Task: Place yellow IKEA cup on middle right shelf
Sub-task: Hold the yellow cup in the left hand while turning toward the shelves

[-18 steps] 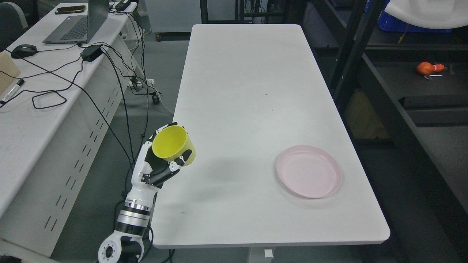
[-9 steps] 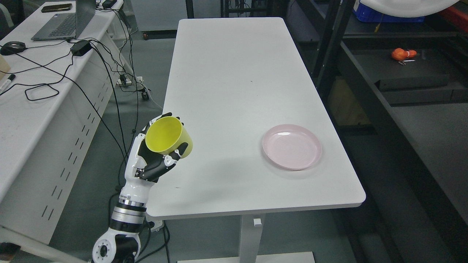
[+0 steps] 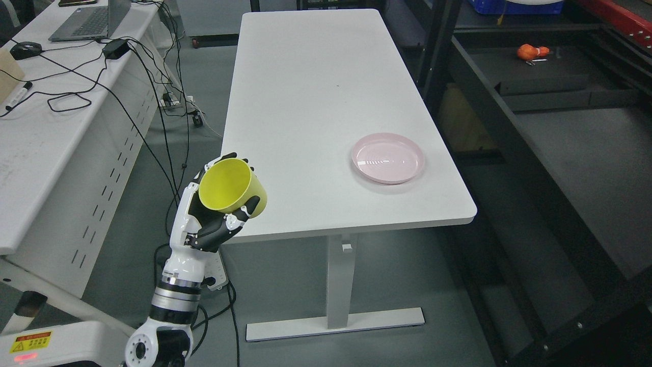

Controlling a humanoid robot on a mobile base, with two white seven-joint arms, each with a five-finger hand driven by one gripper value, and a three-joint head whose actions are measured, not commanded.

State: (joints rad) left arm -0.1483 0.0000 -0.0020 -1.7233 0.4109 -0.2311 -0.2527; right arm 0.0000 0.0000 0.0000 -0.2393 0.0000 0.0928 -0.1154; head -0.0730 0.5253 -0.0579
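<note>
The left hand (image 3: 214, 224) is wrapped around the yellow cup (image 3: 232, 191), holding it tilted in the air just off the bench's (image 3: 305, 102) near-left corner. The cup looks light, rigid, smooth plastic; gripping around its wall suits it, though it could slip.

Left hand (image 3: 211, 224) clasping tilted yellow plastic cup (image 3: 232, 187) beside near-left corner of white rectangular counter (image 3: 316, 92). Round pink plastic plate (image 3: 387, 157) lying near right edge. Black metal shelf (image 3: 575, 153) at right.
</note>
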